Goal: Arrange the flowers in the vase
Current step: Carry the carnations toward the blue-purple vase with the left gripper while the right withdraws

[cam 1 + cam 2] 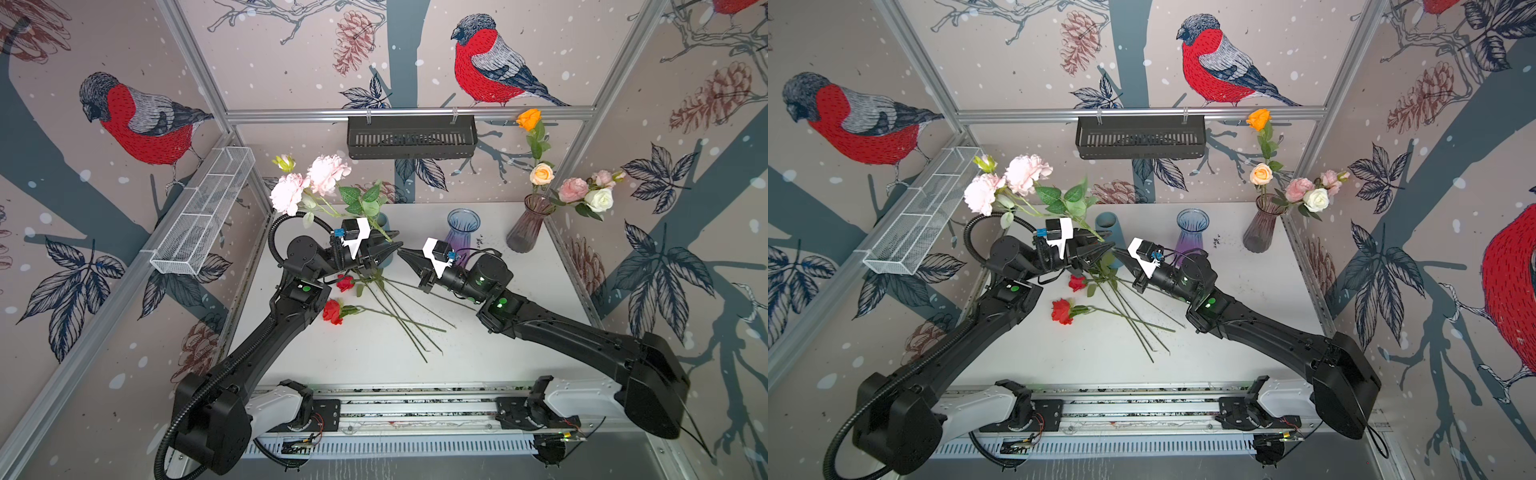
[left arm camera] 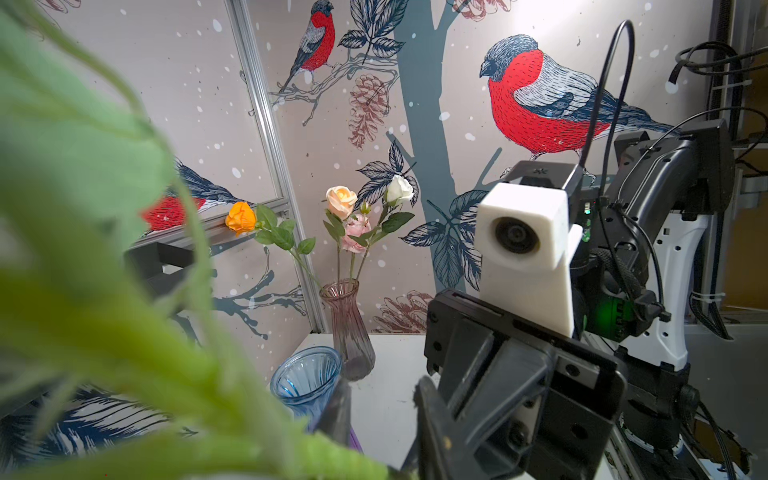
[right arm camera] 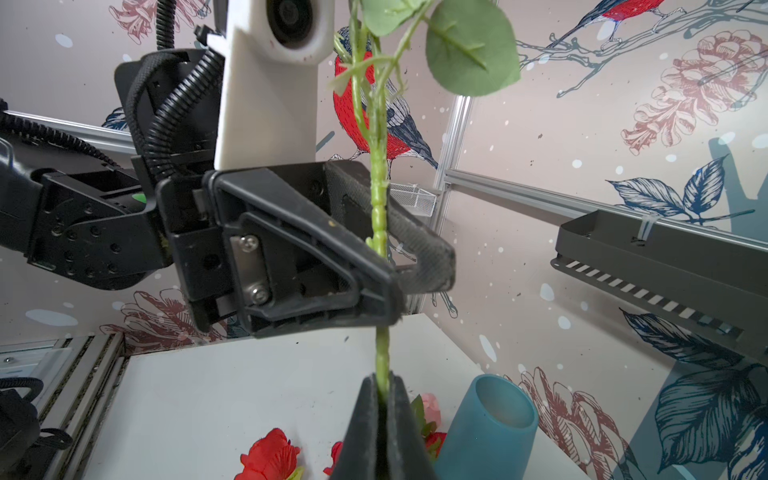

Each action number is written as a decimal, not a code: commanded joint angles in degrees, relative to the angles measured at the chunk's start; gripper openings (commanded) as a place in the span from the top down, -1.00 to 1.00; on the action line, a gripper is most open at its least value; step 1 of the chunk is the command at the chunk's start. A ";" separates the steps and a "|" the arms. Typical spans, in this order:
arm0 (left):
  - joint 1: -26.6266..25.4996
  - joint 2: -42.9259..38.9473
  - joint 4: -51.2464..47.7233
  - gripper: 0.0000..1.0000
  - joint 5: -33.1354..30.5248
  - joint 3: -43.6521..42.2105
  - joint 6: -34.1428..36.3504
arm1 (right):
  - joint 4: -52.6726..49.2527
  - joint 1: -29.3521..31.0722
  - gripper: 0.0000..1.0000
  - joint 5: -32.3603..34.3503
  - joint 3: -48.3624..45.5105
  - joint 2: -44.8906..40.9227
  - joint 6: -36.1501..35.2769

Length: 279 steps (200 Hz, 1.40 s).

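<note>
- Left gripper [image 1: 394, 247] is closing on the knobbly green plastic stem [image 3: 379, 208]; ruffled fabric pink flowers [image 1: 309, 183] on top.
- Right gripper [image 3: 382, 395] pinches the same stem.
- Ribbed glass vase [image 1: 462, 226] nearby.

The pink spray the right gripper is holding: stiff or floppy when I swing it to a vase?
Probably top-heavy: the pink spray carries big heads far beyond the left gripper. Its stem looks thin, so expect sway. The stem's ridges should limit slipping in the right gripper.

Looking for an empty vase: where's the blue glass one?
In both top views the blue vase stands at the back, right of centre, between the teal cup and the flower-filled purple vase.
</note>
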 commanded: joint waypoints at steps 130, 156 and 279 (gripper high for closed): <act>-4.56 5.11 -5.70 1.00 -15.45 6.42 1.78 | -40.59 -12.10 -0.47 27.82 -10.69 -34.60 20.05; -5.43 9.33 -3.06 1.00 -17.38 12.58 -2.51 | -43.60 -16.96 -0.60 27.82 -16.58 -44.30 23.34; -10.95 42.25 -5.21 1.00 -20.14 44.90 -4.91 | -51.89 -25.52 -0.67 24.43 -19.24 -54.30 22.18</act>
